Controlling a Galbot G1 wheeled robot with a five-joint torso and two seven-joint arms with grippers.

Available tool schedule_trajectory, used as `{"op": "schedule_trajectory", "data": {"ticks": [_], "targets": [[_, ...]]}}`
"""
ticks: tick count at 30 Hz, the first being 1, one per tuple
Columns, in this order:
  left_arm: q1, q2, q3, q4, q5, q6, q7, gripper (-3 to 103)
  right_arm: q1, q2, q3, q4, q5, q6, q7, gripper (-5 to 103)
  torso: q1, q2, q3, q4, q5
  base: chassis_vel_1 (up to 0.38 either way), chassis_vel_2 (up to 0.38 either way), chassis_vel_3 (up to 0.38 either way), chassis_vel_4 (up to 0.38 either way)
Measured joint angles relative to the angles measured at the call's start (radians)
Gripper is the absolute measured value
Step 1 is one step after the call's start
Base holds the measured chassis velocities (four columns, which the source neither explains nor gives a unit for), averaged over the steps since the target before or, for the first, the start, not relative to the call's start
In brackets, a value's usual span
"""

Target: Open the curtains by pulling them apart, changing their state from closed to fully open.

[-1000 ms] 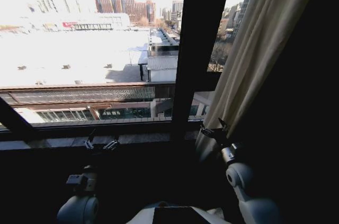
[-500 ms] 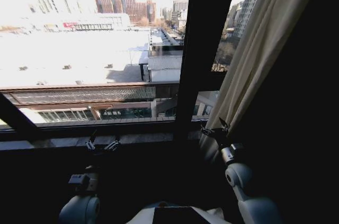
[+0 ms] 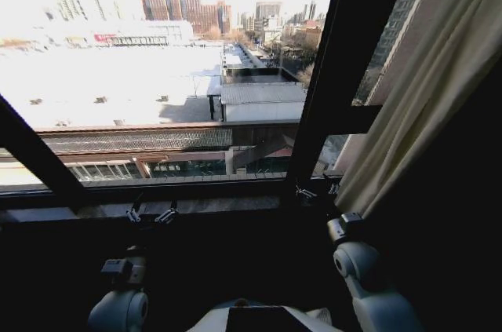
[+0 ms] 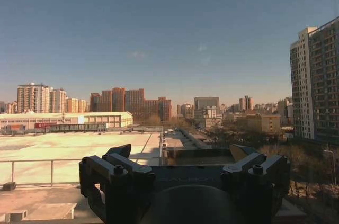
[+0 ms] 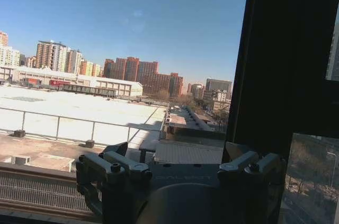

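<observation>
One curtain [image 3: 423, 89], pale and pleated, hangs gathered at the right side of the window, slanting from the top right corner down to the sill. My right gripper [image 3: 316, 189] is raised at sill height just left of the curtain's lower edge. It is open, and in the right wrist view my right gripper [image 5: 180, 168] has only the city showing between its fingers. My left gripper [image 3: 151, 214] is held up near the sill on the left, also open, and the left wrist view has the left gripper [image 4: 183, 166] facing bare glass.
A dark vertical window post [image 3: 345, 73] stands just left of the curtain, and the same window post [image 5: 286, 60] looms close in the right wrist view. A dark slanted bar [image 3: 35, 151] crosses the lower left pane. The sill [image 3: 212, 205] runs in front of both grippers.
The window post and curtain have slid rightward in the picture while the far city stays put, so the camera moved. The curtain's lower edge, earlier behind my right gripper, now lies to its right.
</observation>
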Motion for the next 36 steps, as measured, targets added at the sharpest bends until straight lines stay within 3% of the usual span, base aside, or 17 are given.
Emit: {"op": "schedule_trajectory", "data": {"ticks": [36], "targets": [[-0.007, -0.019, 0.004, -0.003, 0.025, 0.005, 0.002, 100, 0.035, -0.008, -0.034, -0.037, -0.028, 0.013, -0.028, 100, 0.000, 0.000, 0.000, -0.0001, 0.0000, 0.351, 0.362, -0.358, -0.357]]}}
